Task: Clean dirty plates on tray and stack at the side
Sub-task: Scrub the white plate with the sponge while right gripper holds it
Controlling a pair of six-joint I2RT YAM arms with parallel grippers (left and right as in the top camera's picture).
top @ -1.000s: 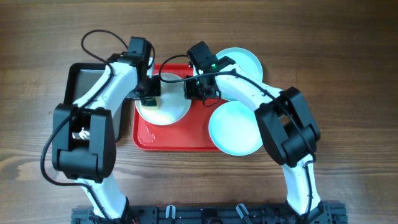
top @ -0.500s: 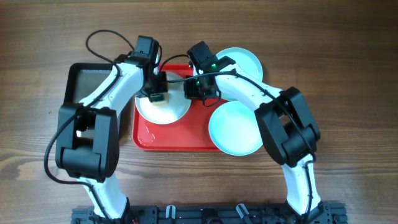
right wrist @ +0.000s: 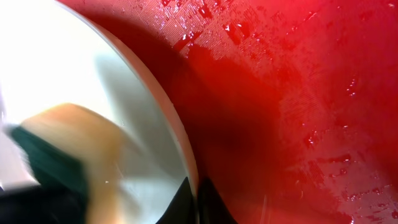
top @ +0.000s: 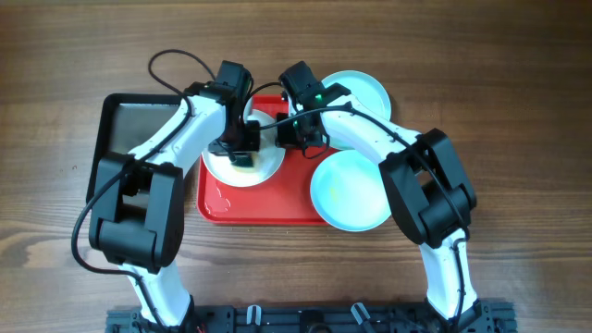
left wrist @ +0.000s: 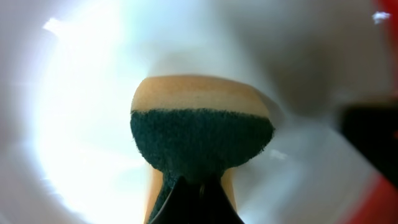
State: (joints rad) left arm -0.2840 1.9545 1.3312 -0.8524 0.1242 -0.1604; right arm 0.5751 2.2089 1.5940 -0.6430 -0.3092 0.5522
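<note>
On the red tray (top: 270, 202), toward 9 o'clock, lies the cream-white plate (top: 266, 168) — the left claw (top: 242, 153) clenches a sponge (left wrist: 200, 137) pressed onto it, and the right claw (right wrist: 196, 199) pinches its 3 o'clock rim. One turquoise plate (top: 359, 91) rests on the table (top: 518, 83) past the tray's 1 o'clock corner; another turquoise plate (top: 350, 190) overlaps its 4 o'clock corner.

Overhead view: the left gripper (top: 240, 150) covers the centre of the cream-white plate (top: 266, 166), and the right arm (top: 363, 131) hides the 8 o'clock part of the far turquoise plate (top: 363, 91). Left wrist view: the plate is glare-washed, and the fingers pinching the sponge (left wrist: 200, 140) are cropped at 6 o'clock. Right wrist view: the right gripper (right wrist: 198, 202) is cropped at 6 o'clock, its grip unreadable; the sponge at 8 o'clock is blurred
</note>
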